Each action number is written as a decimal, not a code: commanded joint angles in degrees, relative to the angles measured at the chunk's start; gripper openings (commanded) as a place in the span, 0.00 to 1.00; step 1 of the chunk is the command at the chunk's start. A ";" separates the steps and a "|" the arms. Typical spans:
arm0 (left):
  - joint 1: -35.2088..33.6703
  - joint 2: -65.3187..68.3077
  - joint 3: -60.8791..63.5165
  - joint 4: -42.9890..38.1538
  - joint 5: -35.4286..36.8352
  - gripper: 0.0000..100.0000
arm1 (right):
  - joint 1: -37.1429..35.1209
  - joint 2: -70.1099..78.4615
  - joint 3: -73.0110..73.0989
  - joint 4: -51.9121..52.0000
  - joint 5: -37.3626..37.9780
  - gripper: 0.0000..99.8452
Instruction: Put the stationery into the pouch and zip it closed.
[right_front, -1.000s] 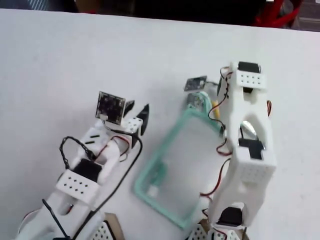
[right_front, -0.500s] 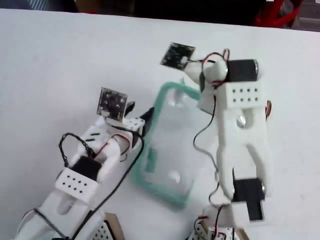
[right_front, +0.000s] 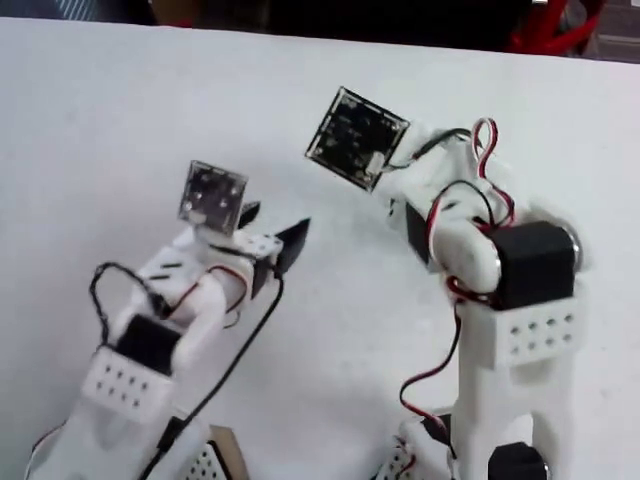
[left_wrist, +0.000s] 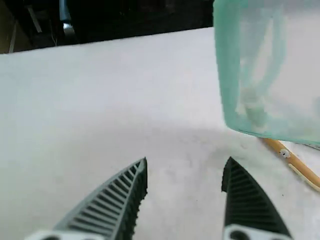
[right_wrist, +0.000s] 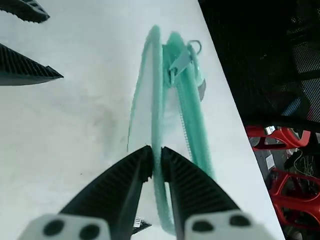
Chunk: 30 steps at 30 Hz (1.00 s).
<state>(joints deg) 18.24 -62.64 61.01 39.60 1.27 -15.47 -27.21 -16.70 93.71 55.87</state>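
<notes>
**Desk:** From overhead, what stands on the white worktop (right_front: 120, 100)?

**Photographer:** Two white robot arms. The left arm (right_front: 150, 330) lies low at the near left. Its left hand (right_front: 275, 226) is released, the black fingers spread over bare worktop. The right arm (right_front: 510, 310) rears up on the right, with a square camera board (right_front: 355, 137) tilted at its upper end.

**Desk:** And from the left wrist?

**Photographer:** The left hand's two ribbed fingers gape wide with nothing between them. Beyond them hangs the pouch (left_wrist: 270, 70), see-through with a green edge. It is held clear of the worktop and throws a soft shadow below its lower corner. Just under that corner a thin yellow stick (left_wrist: 295, 162) lies flat on the worktop, apart from the pouch. What it is cannot be told.

**Desk:** The right wrist?

**Photographer:** The right hand (right_wrist: 156, 159) is clenched on the pouch's green rim, grasping it edge-on. The pouch runs away from the fingers, with the zip teeth along one side. The zip pull (right_wrist: 181, 59), with its small ring, sits at the far end. Whether the zip is open or closed cannot be told. The left hand's dark fingers show off to one side, well apart from the pouch. A red chair (right_wrist: 285, 170) stands in the dark room past the worktop's edge.
</notes>
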 joint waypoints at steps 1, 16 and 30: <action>-0.04 -10.95 -1.14 2.46 -5.36 0.25 | -1.27 -2.51 -0.70 -1.54 0.09 0.02; -0.04 -24.84 6.15 11.34 -13.98 0.25 | -8.84 -3.47 13.71 4.70 3.34 0.02; 7.87 -24.84 6.24 11.08 -13.98 0.25 | -6.73 -24.92 39.30 5.14 3.43 0.02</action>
<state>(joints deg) 23.43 -86.81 67.60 50.86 -12.26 -23.21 -50.07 15.65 97.41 58.51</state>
